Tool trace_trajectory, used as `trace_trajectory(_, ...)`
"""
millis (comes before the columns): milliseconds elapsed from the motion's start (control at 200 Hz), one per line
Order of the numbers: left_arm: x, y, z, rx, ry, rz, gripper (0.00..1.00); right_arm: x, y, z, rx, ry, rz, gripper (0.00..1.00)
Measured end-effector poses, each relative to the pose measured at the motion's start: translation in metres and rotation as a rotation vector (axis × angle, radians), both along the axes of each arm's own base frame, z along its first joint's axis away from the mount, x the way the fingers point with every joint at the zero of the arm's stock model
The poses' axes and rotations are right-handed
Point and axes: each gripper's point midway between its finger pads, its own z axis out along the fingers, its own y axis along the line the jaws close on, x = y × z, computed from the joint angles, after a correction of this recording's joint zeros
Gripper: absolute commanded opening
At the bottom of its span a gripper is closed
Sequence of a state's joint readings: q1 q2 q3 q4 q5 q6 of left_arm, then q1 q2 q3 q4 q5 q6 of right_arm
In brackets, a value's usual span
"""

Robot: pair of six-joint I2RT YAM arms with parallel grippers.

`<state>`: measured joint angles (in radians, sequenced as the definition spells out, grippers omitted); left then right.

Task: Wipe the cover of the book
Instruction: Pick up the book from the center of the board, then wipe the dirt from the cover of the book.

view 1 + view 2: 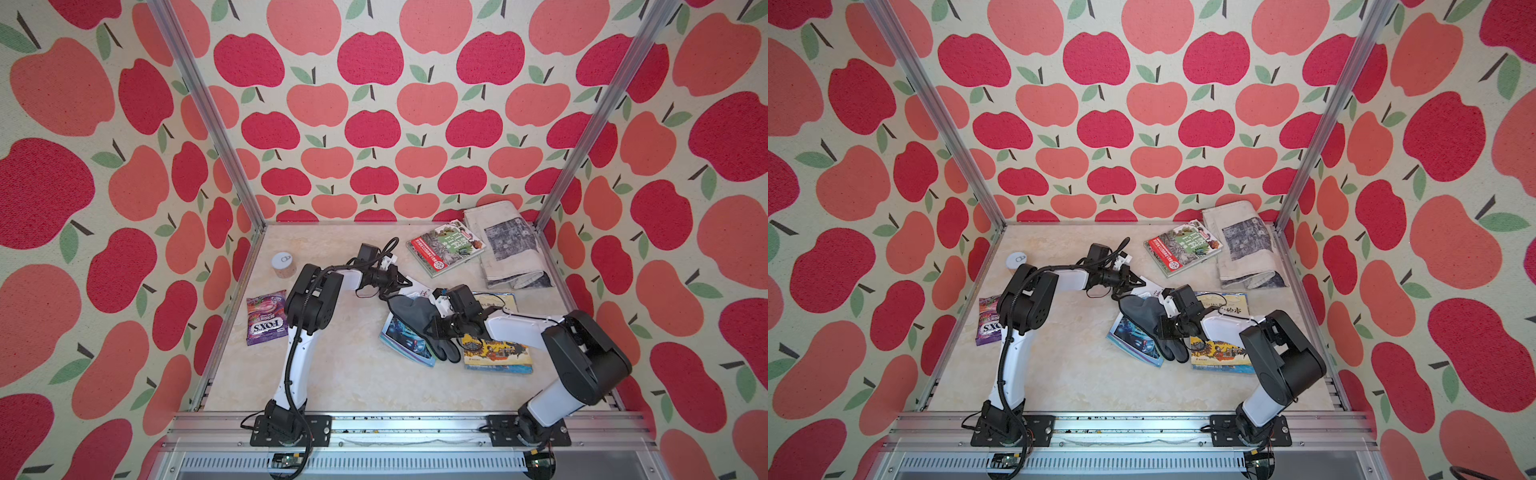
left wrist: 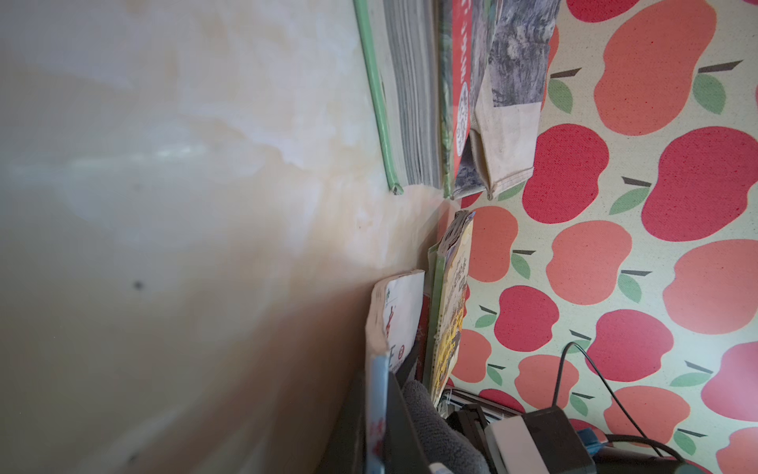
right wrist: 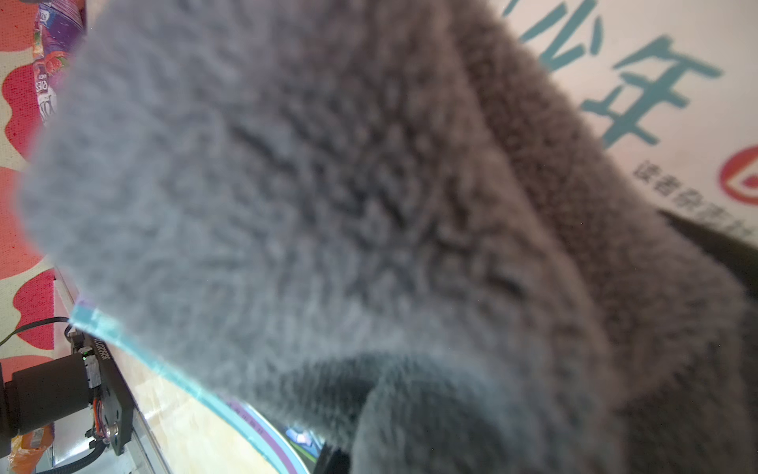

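Now the book (image 1: pixel 405 338) is being pinned mid-surface (image 1: pixel 353 365), long axis roughly near to far, its far corner pinched by the closed left tool (image 1: pixel 402 286), while the grey cloth (image 1: pixel 411 313) is being held across its cover by the closed right tool (image 1: pixel 432 330), the nearer one.

the grey cloth (image 3: pixel 328 205) is thick, fuzzy fleece, matt, its nap plain in the right wrist view. the book (image 1: pixel 405 338) has a smooth, glossy paper cover. the table (image 1: pixel 353 374) looks like marble-patterned laminate, smooth with a soft sheen. the walls (image 1: pixel 374 124) are matt woven fabric, coarse-grained. the frame posts (image 1: pixel 208 112) are brushed metal. the sweet bag (image 1: pixel 267 318) at left is shiny plastic film. the folded sheet (image 1: pixel 509 245) far right looks like rough canvas with stitched hems. the arm shells (image 1: pixel 297 361) are smooth plastic.
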<state>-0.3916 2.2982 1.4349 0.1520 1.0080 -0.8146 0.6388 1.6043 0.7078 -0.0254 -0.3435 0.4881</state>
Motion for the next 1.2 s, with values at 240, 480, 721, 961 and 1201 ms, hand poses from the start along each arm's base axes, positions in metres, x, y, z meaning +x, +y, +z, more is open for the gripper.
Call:
trace_trajectory(240, -0.036, 0.055, -0.003, 0.096, -0.096, 0.204, 0.0, 0.015, -0.011, 0.031, -0.127, -0.053, -0.007, 0.02)
trace_trajectory(480, -0.054, 0.075, -0.012, 0.085, -0.217, 0.399, 0.0, 0.07, 0.007, 0.087, -0.326, -0.245, -0.001, 0.0)
trace_trajectory(721, -0.052, 0.089, -0.008, 0.094, -0.284, 0.516, 0.0, 0.067, -0.009, 0.081, -0.638, -0.31, 0.073, 0.0)
trace_trajectory(961, -0.048, 0.095, -0.007, 0.096, -0.283, 0.534, 0.0, 0.05, -0.062, 0.142, -0.811, -0.428, 0.049, 0.02)
trace_trajectory(1201, -0.045, 0.092, -0.003, 0.084, -0.288, 0.525, 0.0, 0.025, -0.072, 0.175, -0.797, -0.5, 0.097, 0.04)
